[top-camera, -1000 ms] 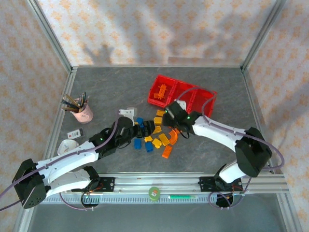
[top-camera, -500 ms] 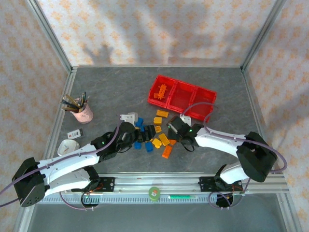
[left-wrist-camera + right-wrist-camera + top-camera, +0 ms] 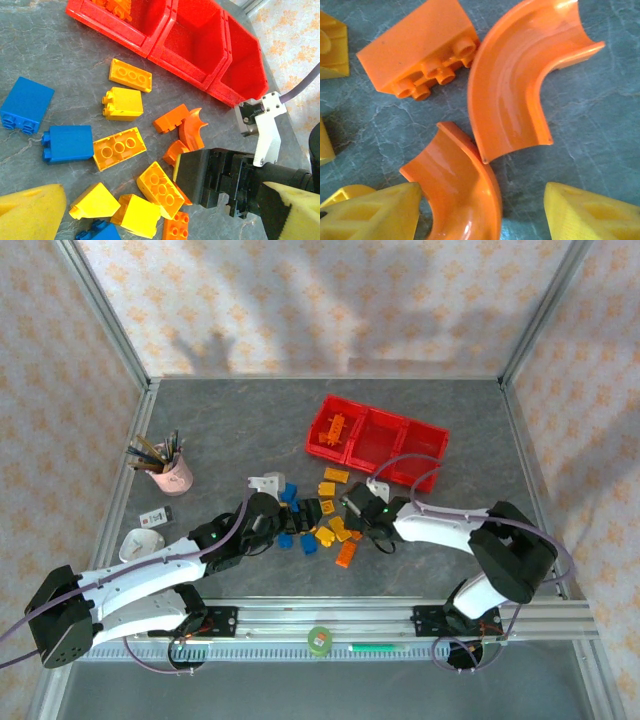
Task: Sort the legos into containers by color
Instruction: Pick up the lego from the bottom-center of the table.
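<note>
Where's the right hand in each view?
Top external: right hand at the lego pile's right edge, centre.
Left wrist: lower right, black, tips at the small curved orange lego.
Right wrist: its yellow fingertips in both bottom corners.
Shared by both wrist views: that curved lego.

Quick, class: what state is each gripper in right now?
Left gripper: open, holding nothing.
Right gripper: open, straddling a curved orange brick, not gripping it.

Blue, yellow, orange legos (image 3: 118,148) scattered, near red containers (image 3: 192,72)
</note>
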Robot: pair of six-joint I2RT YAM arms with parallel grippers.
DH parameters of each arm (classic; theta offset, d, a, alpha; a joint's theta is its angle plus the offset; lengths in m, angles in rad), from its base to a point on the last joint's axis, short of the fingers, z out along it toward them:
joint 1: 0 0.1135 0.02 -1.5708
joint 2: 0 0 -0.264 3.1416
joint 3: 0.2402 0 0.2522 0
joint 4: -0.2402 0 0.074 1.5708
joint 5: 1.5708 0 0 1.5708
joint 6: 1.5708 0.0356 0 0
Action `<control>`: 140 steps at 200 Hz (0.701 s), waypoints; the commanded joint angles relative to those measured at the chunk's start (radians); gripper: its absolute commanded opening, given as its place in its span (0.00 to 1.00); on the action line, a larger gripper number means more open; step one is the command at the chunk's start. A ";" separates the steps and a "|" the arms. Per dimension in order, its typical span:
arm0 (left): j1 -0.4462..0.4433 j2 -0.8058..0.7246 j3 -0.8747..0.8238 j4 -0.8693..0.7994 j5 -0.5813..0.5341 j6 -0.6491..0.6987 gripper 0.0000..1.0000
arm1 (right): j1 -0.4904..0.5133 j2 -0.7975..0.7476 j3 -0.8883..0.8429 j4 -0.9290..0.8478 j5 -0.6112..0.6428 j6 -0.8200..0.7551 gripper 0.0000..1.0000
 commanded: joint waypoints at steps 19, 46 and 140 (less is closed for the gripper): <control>-0.005 -0.011 0.009 0.000 -0.036 0.001 0.99 | 0.005 0.042 0.006 0.024 -0.015 -0.011 0.63; -0.004 -0.007 0.015 -0.001 -0.034 0.002 0.99 | 0.005 0.050 -0.005 0.025 -0.024 -0.012 0.62; -0.004 -0.009 0.022 -0.005 -0.043 0.006 0.99 | 0.006 -0.071 -0.092 -0.012 -0.037 -0.052 0.53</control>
